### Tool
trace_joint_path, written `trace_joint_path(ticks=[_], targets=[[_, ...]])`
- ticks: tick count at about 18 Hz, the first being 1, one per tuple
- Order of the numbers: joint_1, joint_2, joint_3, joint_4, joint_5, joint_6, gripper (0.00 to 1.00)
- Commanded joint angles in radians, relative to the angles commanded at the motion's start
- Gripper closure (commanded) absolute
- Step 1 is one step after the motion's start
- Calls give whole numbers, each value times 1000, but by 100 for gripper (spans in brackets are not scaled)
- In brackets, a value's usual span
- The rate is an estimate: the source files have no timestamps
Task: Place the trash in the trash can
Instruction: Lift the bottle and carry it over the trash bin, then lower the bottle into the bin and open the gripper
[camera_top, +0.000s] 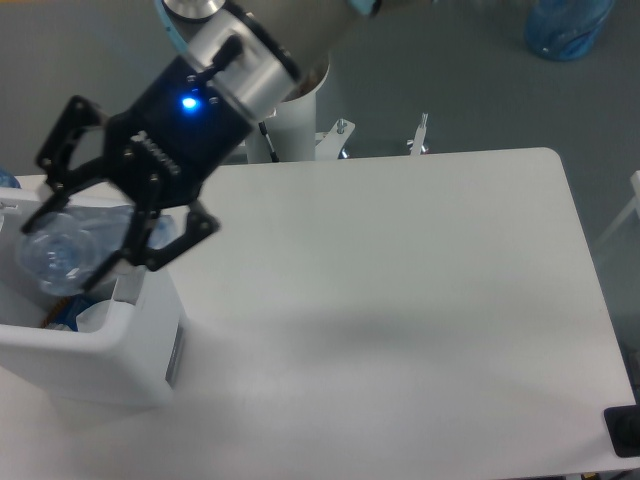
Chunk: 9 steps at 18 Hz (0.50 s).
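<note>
The pincer (75, 250) is pinching the crushed bottle (62, 252) and is holding it above the open trash can (135, 330), partly past its right rim. The trash can is sitting at the left end of the white desk (400, 300), with something white and bluish lying inside it.

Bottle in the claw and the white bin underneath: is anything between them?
Nothing; the camera view shows only air between the bottle and the trash can.
</note>
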Motion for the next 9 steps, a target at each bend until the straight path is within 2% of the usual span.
trace_joint_path(ticks=[4, 9], targets=[[-37, -31, 0, 80, 0, 2, 43], [-80, -35, -6, 92, 0, 3, 43]])
